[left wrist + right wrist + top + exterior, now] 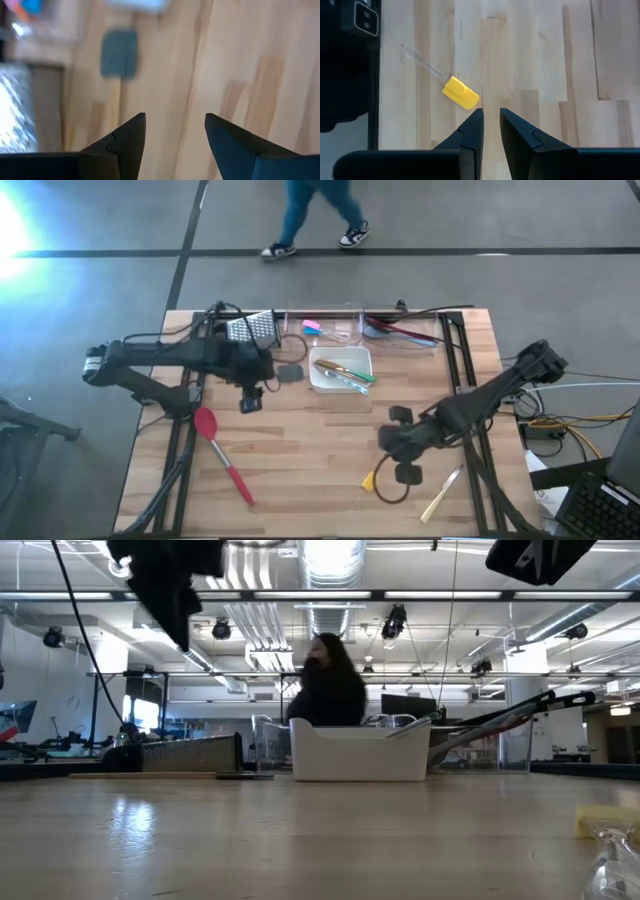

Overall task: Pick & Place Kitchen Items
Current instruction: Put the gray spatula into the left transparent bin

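Nearest the low camera, at the table edge, lies the yellow spatula (604, 821) with its clear handle (612, 865).

Left gripper (175, 131): suspended above the wooden table (300, 460). The fingers (127, 140) stand wide apart with bare wood between them; nothing is held. Beyond the fingertips, offset toward the left finger, lies a grey spatula (119, 53) with a pale handle. In the high view this gripper (250, 398) hangs just beside the red spatula (222, 452), whose head lies near the fingertips and whose handle runs away toward the table's near edge. The steel grater (252, 328) lies behind the arm.

Centre of table: the white tray (340, 368) holds several utensils. Behind it stand clear bins (335, 325) containing pink and blue pieces (314, 328) and long dark and red utensils (400, 332).

Right gripper (490, 131): the fingers (472, 132) are nearly together, with only a narrow gap, and nothing sits between them. The yellow spatula (461, 93) lies on the table just beyond the tip of one finger, close to it but not gripped; its clear handle (422, 61) extends away from the fingers. In the high view the right gripper (398, 455) is over the table's near right area, with a black loop-shaped utensil (392, 488) and a pale-handled knife (441, 494) beside it.
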Available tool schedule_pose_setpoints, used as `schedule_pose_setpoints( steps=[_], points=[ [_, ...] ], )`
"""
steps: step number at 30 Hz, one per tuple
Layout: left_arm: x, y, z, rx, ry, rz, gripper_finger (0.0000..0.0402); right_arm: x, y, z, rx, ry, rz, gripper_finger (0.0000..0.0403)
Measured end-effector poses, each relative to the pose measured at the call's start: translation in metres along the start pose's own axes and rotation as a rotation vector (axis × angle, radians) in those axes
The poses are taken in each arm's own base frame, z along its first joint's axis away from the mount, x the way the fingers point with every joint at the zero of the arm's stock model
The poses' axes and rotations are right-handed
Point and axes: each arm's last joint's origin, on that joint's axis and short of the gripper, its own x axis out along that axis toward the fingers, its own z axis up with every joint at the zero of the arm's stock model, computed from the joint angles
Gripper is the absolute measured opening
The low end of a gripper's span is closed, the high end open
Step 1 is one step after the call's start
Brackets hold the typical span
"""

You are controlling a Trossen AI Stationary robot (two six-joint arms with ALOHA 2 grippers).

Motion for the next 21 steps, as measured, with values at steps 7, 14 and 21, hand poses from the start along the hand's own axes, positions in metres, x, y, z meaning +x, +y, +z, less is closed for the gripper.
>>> schedule_pose_setpoints(
  steps=[7, 14, 21],
  points=[
    [0.049, -0.001, -0.033, 0.023, 0.196, 0.061, 0.0210, 0.003, 0.006, 0.010, -0.007, -0.003, 0.002, 0.0057],
    [0.078, 0.027, -0.035, -0.003, 0.120, -0.010, 0.0189, -0.010, 0.009, 0.024, -0.054, -0.084, -0.006, 0.0054],
    [0.092, 0.071, -0.041, -0.064, 0.163, 0.011, 0.0175, -0.025, 0.012, 0.035, -0.053, -0.142, 0.012, 0.0053]
  ],
)
